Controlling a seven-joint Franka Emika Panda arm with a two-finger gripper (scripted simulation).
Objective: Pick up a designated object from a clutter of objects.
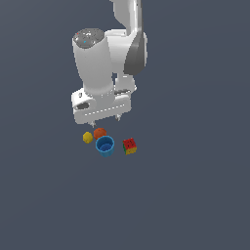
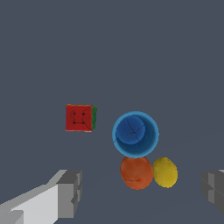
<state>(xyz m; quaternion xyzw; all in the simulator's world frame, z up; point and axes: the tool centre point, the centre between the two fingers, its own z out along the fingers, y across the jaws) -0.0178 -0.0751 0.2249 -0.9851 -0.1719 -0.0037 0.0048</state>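
**Pincer spread above the clutter, nothing gripped yet**

Going left to right in the exterior view: yellow ball (image 1: pixel 87 137), orange-red ball (image 1: pixel 100 133), blue cup (image 1: pixel 105 146), then the red-yellow-green cube (image 1: pixel 129 146) off by itself. All sit on the dark bench (image 1: pixel 195 195). The pincer (image 1: pixel 104 120) hangs above them w/ both tips pointing down, fingers apart and holding nothing.

Why it's held so, as I read it: the target, the orange-red ball, lies below the pincer and nearer its left-hand tip in this view, w/ the yellow ball just beside it and the cup right up against it. A wide spread looks meant to straddle the ball on the way down. The tight neighbours are the risk; a tip could nudge cup or yellow ball.

View differences: the wrist view shows the orange-red ball (image 2: pixel 136 172) lying between the two fingers (image 2: pixel 70 192), which the exterior view can't confirm, as the arm body hides much of the gap. It also shows the cup (image 2: pixel 135 134) is empty and stands open side up. The exterior view alone shows the pincer's height: clear of everything, not yet down at ball level.
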